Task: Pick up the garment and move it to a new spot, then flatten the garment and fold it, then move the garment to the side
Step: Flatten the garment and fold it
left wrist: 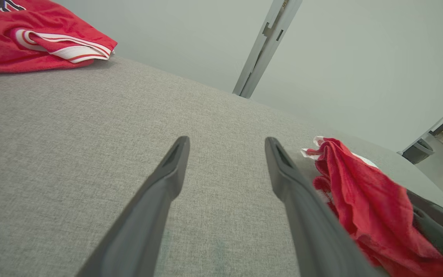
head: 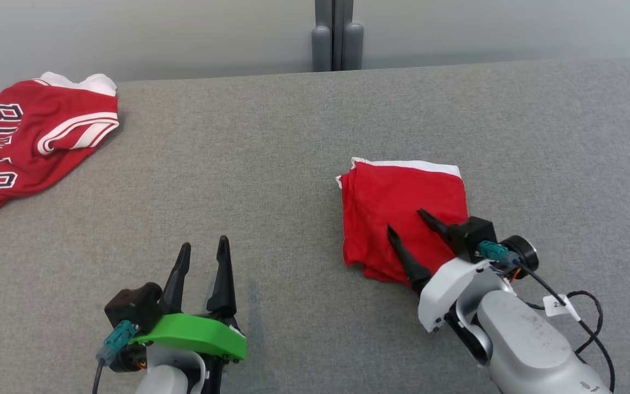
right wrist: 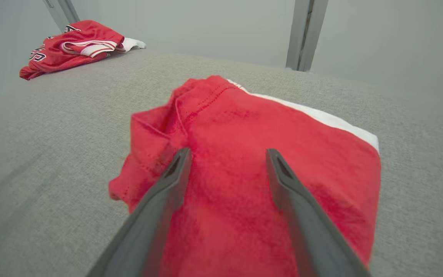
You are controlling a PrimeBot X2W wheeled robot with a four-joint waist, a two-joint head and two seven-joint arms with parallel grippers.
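In the head view, the red garment (head: 402,219) lies folded on the grey table (head: 293,137), right of the middle, with a white band along its far edge; its near right corner is hidden under the right gripper (head: 404,220) and the pale wrist behind it; the two dark fingers stand wide apart over the red cloth and pinch nothing; whether their tips touch the cloth, I cannot tell. The left gripper (head: 204,243) is at the lower left over bare table, its fingers apart and holding nothing; the bottom edge cuts off its arm. A red jersey (head: 36,142) lies at the far left corner, well apart from the garment; the picture's edge cuts it, and its sideways letters are hard to read.

In the left wrist view, the left gripper (left wrist: 227,141) has both fingers spread, with only grey table between them; one finger covers the near edge of the garment (left wrist: 363,200); dark shapes at the right edge are cut off and hard to make out; the jersey (left wrist: 33,42) is cut by the upper left corner.

In the right wrist view, the right gripper (right wrist: 228,152) holds its fingers wide apart over the garment (right wrist: 263,127); no fold is caught between them; the near part of the cloth is hidden by the fingers; the jersey (right wrist: 71,46) lies far behind, small and blurred.
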